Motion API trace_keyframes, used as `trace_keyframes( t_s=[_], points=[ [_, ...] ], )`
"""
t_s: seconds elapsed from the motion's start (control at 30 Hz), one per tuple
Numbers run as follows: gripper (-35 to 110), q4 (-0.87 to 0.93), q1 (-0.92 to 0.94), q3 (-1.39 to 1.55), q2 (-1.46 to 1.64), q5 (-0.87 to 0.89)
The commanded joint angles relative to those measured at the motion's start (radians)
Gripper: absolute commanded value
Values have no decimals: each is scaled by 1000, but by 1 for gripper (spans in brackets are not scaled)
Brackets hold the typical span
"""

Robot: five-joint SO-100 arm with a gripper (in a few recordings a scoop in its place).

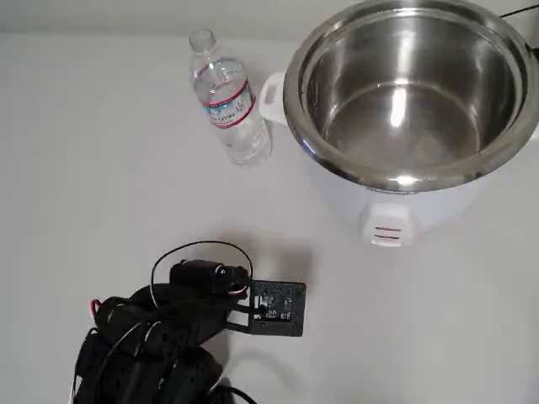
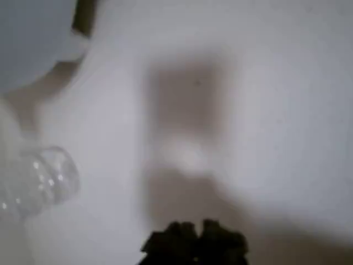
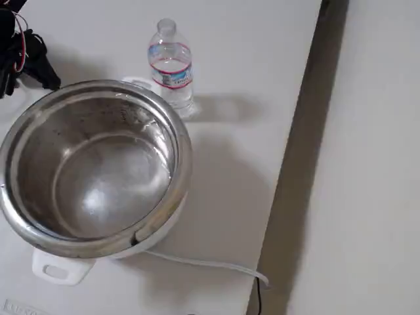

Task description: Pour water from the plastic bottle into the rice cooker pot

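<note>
The bottle (image 1: 228,97) stood upright beside the pot (image 1: 404,84), well apart from the gripper (image 1: 278,310), up the overhead view; the gripper's jaws were fully shut on nothing.

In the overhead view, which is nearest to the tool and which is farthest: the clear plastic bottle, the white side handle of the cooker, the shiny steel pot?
Measured from the black tool at the lower left:
1. Clear ribbed plastic bottle, standing straight above it.
2. White side handle, just right of the bottle.
3. Shiny steel pot, upper right corner.
The first two are nearly equal.
</note>
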Motion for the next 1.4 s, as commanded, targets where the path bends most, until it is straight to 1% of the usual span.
trace_keyframes(
  t_s=[0.0,0.4,0.5,0.57,0.6,0.63,0.67,0.7,0.8,0.93,1.07,1.13,1.27,1.33,1.37],
  points=[
    [0,17,3,28,0,2],
    [0,17,-3,28,0,-3],
    [1,17,-60,28,0,-55],
    [6,18,-95,29,0,-92],
    [7,-3,-107,35,2,-183],
    [7,-18,-127,48,2,-318],
    [7,-38,-146,64,2,-525],
    [7,-55,-158,81,2,-684],
    [6,-100,-179,98,3,-861],
    [6,-252,-187,94,3,-1048],
    [8,-502,-190,123,3,-1272],
    [19,-673,-199,161,3,-1365],
    [39,-844,-285,166,0,-1388],
    [45,-946,-330,166,-55,-1393],
    [47,-1034,-341,166,-120,-1399]
  ],
)
